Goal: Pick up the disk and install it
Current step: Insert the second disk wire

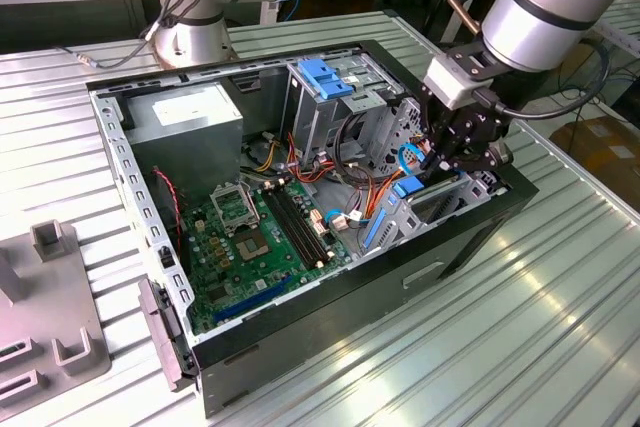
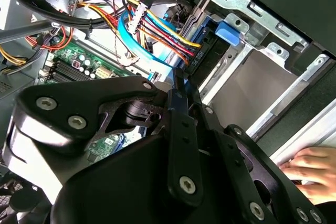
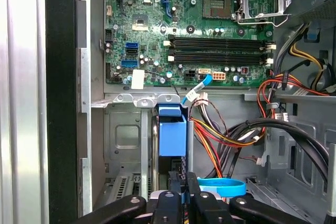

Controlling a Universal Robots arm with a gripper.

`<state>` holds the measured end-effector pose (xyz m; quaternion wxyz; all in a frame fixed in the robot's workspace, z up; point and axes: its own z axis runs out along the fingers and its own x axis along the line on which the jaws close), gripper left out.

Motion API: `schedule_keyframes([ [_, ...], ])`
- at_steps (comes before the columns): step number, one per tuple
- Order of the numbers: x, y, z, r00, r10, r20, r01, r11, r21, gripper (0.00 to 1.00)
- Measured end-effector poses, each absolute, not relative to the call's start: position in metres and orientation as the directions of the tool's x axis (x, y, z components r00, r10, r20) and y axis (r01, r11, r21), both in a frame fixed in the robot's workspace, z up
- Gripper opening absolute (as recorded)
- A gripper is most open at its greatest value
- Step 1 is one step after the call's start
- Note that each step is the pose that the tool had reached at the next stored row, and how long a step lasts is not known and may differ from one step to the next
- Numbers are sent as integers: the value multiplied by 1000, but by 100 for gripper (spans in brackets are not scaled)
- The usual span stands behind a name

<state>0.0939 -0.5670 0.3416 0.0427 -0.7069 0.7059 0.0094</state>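
Here one gripper reaches into the one open computer case, its fingers pinched narrowly on the one disk, which stands edge-up in the drive bay beside the green motherboard.

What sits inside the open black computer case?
A green motherboard, a grey power-supply box, coloured cables and the blue-bracketed disk beneath the gripper. The gripper covers the disk's label.

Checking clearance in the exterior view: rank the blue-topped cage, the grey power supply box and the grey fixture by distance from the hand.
1. Blue-topped cage, just toward the exterior view's left of the hand.
2. Power supply box, case's far corner.
3. Fixture, outside the case, far left.
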Motion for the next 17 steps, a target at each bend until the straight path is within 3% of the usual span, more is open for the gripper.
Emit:
schedule_keyframes([
  [7, 94, -567, 341, 3, -997, -74, -999, 0, -47, 17],
  [8, 94, -567, 341, 3, -997, -74, -999, 0, -47, 24],
  [17, 94, -567, 352, 3, -997, -74, -999, 0, -47, 22],
])
